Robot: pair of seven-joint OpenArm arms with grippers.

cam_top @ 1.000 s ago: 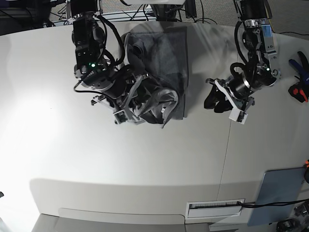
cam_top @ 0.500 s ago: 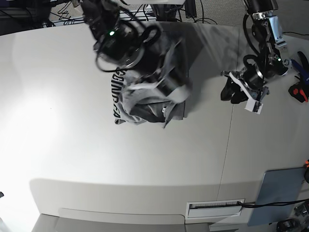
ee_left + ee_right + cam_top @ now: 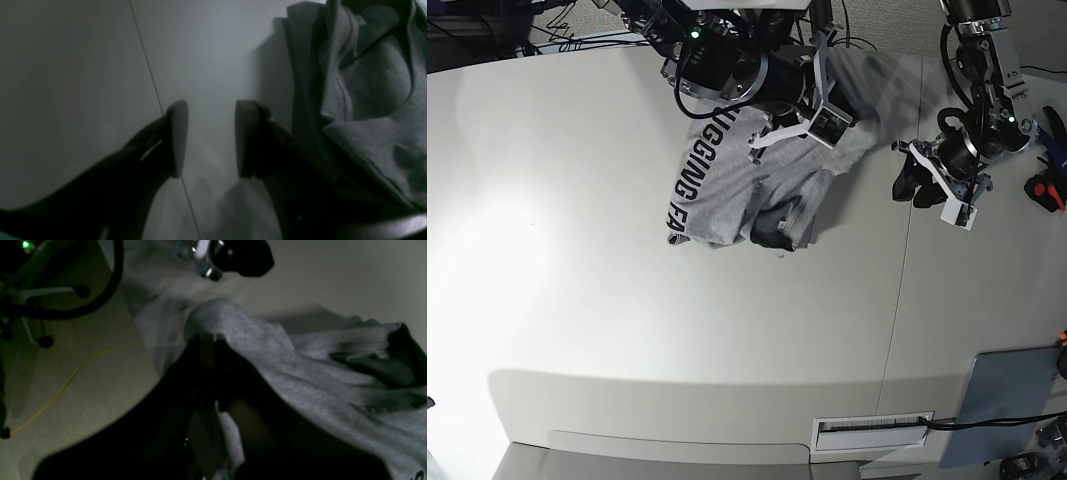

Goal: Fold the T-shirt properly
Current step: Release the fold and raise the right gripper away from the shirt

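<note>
The T-shirt (image 3: 757, 170) is spread in a loose heap at the 12 o'clock part of the table (image 3: 627, 330), with one layer drawn up and across toward 1 o'clock by the right gripper (image 3: 812, 118). From the right wrist view a ridge of grey cloth is seen draped over and between the dark fingers, so cloth seems to be pinched there, though whether the pincer is pressed tight or just being slackened cannot be told. The left gripper (image 3: 208, 138) is held with its pads (image 3: 178, 136) spread apart and nothing between them, well above bare table beside the shirt's edge at 3 o'clock of the heap. The step in hand is judged to be the carrying over of one side of the shirt into a fold. For this to be done well, the lifted edge should be carried fully across and laid flat before release, so that no bunching is trapped beneath; the dark rumpled pocket near the heap's 5 o'clock corner would best be smoothed out afterwards. The free edge could be steadied by the left gripper so that the whole garment is not dragged. Black block capitals are seen along the shirt's 9 o'clock side; "GGING" and, below it, "FA" can be read, the rest being hidden by folds.
</note>
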